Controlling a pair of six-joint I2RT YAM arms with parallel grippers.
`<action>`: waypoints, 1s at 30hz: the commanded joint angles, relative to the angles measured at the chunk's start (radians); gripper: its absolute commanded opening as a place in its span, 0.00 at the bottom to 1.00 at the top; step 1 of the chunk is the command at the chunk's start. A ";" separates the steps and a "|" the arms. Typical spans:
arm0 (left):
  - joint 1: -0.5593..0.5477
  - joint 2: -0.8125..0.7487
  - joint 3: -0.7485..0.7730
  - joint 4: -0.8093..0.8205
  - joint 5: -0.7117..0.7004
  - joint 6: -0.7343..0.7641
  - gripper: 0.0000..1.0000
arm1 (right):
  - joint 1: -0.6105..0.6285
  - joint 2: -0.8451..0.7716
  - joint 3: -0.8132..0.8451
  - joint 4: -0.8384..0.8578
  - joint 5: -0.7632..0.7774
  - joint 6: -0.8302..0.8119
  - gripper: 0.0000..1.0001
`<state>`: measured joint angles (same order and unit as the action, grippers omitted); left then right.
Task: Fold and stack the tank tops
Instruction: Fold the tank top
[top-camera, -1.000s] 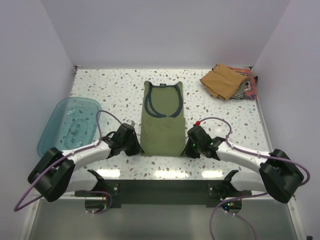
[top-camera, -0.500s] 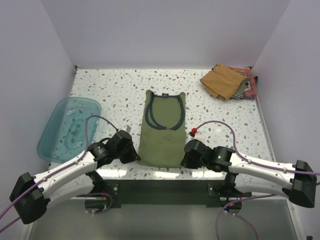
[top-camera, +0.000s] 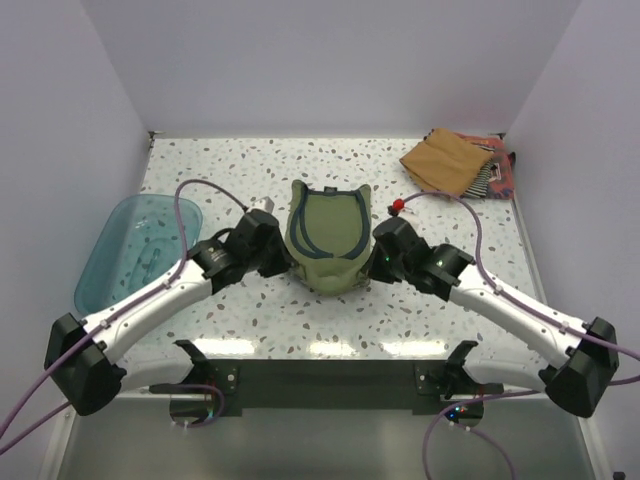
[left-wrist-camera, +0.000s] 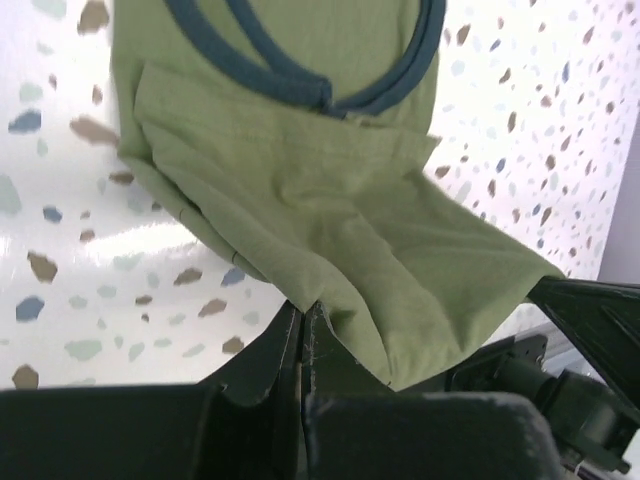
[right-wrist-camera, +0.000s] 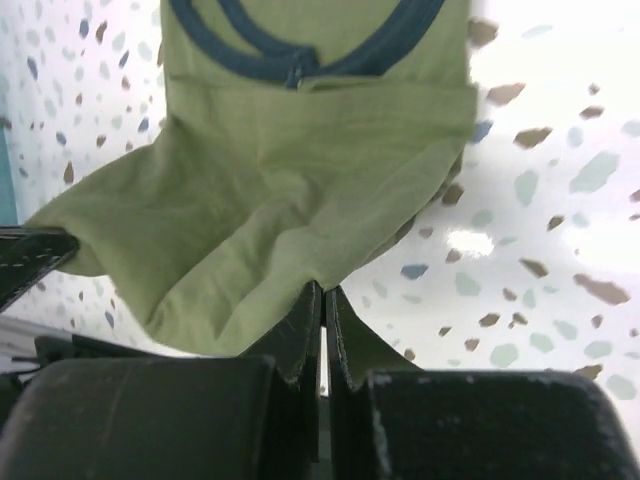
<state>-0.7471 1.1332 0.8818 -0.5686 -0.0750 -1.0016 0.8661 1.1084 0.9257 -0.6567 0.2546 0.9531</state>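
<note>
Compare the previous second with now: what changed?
The left hand and right hand, each shut on a bottom corner of the olive tank top, carried its hem toward the neckline, folding it over. The teal tub and far-right pile of tops stayed put.

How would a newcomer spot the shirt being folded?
Look at the middle of the speckled table. The olive green tank top with dark blue trim lies there alone; the other shirts are heaped in the far right corner.

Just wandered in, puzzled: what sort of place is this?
Probably a robot test booth: plain white walls box in a speckled table, where a robot's left hand and right hand pinch an olive tank top.
</note>
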 joint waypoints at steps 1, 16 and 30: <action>0.089 0.062 0.115 0.090 -0.017 0.073 0.00 | -0.122 0.068 0.111 0.052 -0.081 -0.114 0.00; 0.434 0.887 0.618 0.813 0.228 0.218 0.44 | -0.610 0.847 0.733 0.374 -0.379 -0.310 0.29; 0.465 0.818 0.648 0.593 0.104 0.235 0.57 | -0.561 0.797 0.716 0.235 -0.226 -0.410 0.63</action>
<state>-0.2691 2.0480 1.5520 0.0525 0.0948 -0.7738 0.2520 2.0319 1.6928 -0.3935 -0.0357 0.5854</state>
